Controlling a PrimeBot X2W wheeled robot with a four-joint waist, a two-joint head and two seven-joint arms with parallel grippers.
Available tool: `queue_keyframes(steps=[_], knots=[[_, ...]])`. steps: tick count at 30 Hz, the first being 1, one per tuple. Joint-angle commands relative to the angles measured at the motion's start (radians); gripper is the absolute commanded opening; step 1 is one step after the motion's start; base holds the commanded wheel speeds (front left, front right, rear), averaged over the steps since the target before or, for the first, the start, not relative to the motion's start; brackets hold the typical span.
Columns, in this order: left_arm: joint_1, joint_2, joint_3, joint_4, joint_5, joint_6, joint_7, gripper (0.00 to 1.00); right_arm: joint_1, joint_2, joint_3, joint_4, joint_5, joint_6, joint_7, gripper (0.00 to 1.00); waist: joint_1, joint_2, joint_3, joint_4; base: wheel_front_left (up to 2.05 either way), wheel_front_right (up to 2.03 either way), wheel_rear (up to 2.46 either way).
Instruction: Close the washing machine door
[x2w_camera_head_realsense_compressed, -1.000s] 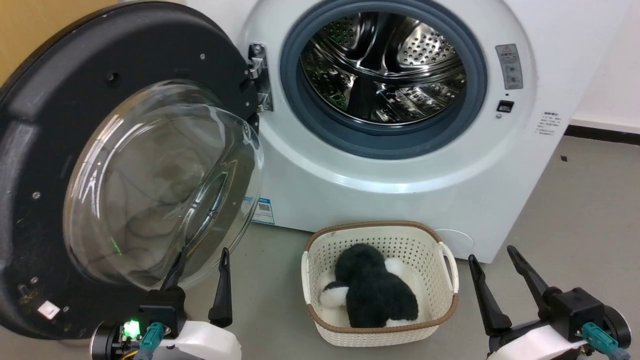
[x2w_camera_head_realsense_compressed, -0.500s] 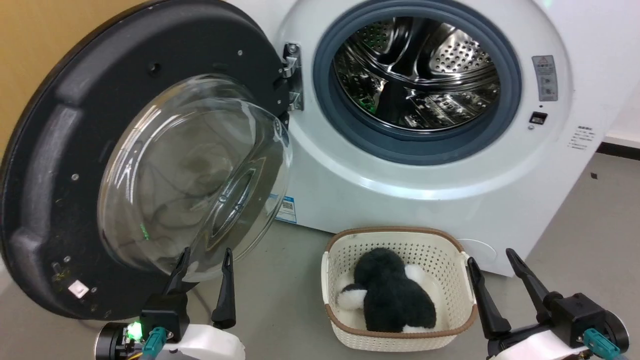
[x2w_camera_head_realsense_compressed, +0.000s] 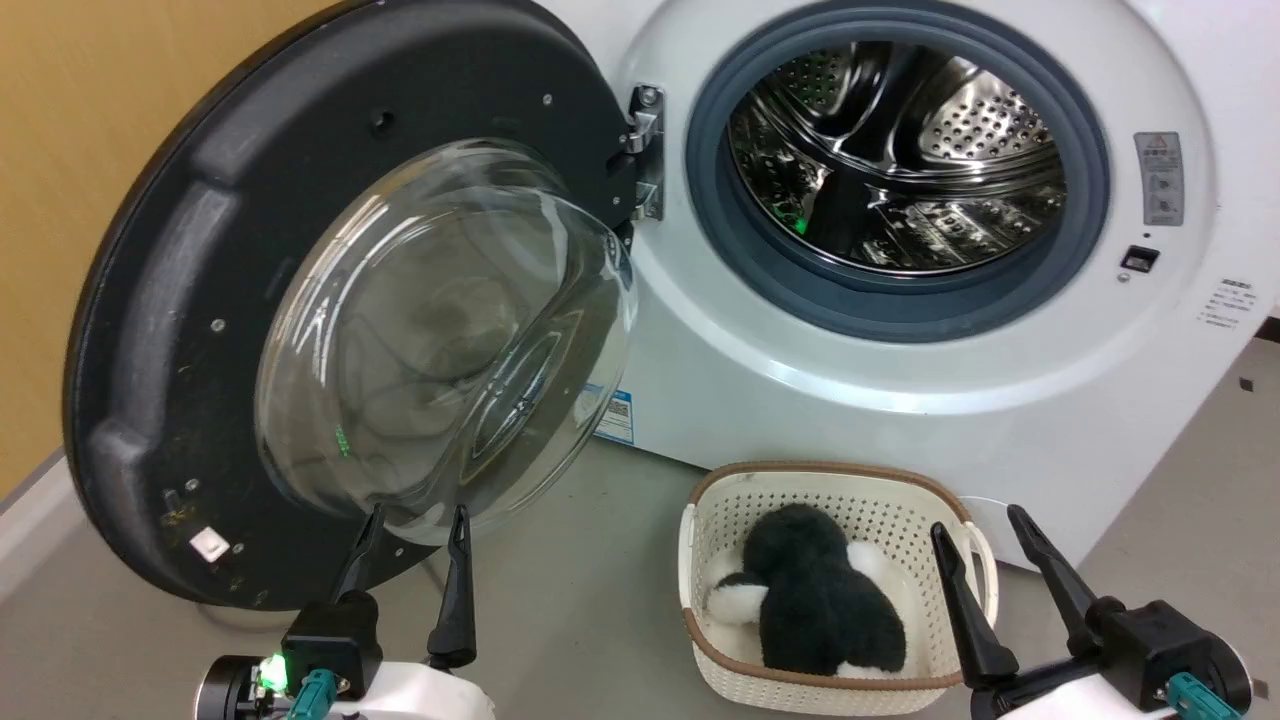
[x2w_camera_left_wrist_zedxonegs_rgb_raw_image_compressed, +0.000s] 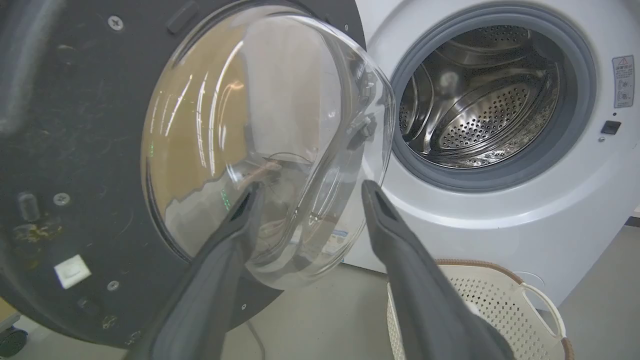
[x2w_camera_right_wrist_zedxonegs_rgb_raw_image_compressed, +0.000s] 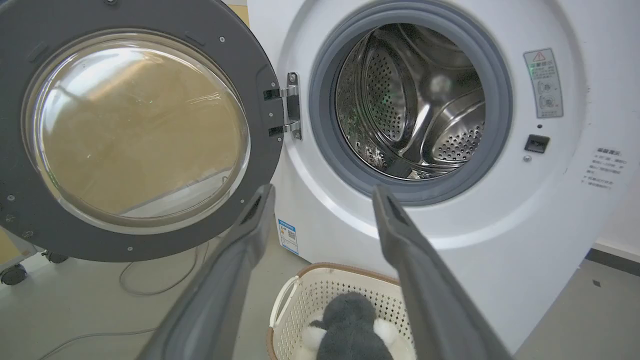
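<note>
The washing machine door (x2w_camera_head_realsense_compressed: 200, 300) stands swung wide open to the left on its metal hinge (x2w_camera_head_realsense_compressed: 645, 150), with its clear glass bowl (x2w_camera_head_realsense_compressed: 440, 340) bulging toward me. The white washing machine (x2w_camera_head_realsense_compressed: 800, 420) shows its steel drum (x2w_camera_head_realsense_compressed: 900, 170) uncovered. My left gripper (x2w_camera_head_realsense_compressed: 418, 515) is open at the lower left, its fingertips just below the bowl's bottom edge and holding nothing. In the left wrist view it (x2w_camera_left_wrist_zedxonegs_rgb_raw_image_compressed: 311, 186) points at the bowl (x2w_camera_left_wrist_zedxonegs_rgb_raw_image_compressed: 260, 140) from close by. My right gripper (x2w_camera_head_realsense_compressed: 977, 522) is open at the lower right, and in the right wrist view it (x2w_camera_right_wrist_zedxonegs_rgb_raw_image_compressed: 324, 190) faces the machine's front (x2w_camera_right_wrist_zedxonegs_rgb_raw_image_compressed: 500, 225).
A cream laundry basket (x2w_camera_head_realsense_compressed: 720, 500) holding a black and white plush toy (x2w_camera_head_realsense_compressed: 820, 590) stands on the grey floor before the machine, between my grippers. A yellow wall (x2w_camera_head_realsense_compressed: 80, 150) lies behind the door. A cable (x2w_camera_right_wrist_zedxonegs_rgb_raw_image_compressed: 150, 285) trails on the floor under the door.
The whole head view has shifted, so the door, machine and basket now sit further right in it. Both grippers stay open at the bottom of the view.
</note>
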Motion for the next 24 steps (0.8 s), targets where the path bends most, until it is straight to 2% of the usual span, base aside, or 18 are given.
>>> queue_keyframes(steps=[1, 24], knots=[[0.012, 0.000, -0.003, 0.001, -0.003, 0.007, -0.008, 1.00, 0.014, 0.003, 0.002, 0.002, 0.009, 0.001, -0.008, 1.00, 0.0000, 0.0000, -0.001, 0.006, 0.00, 0.00, 0.00], [0.032, 0.000, -0.020, -0.006, -0.023, 0.031, -0.056, 1.00, 0.012, -0.006, 0.038, 0.018, 0.044, 0.001, -0.056, 1.00, 0.0000, 0.0000, 0.002, 0.114, 0.00, 0.00, 0.00]])
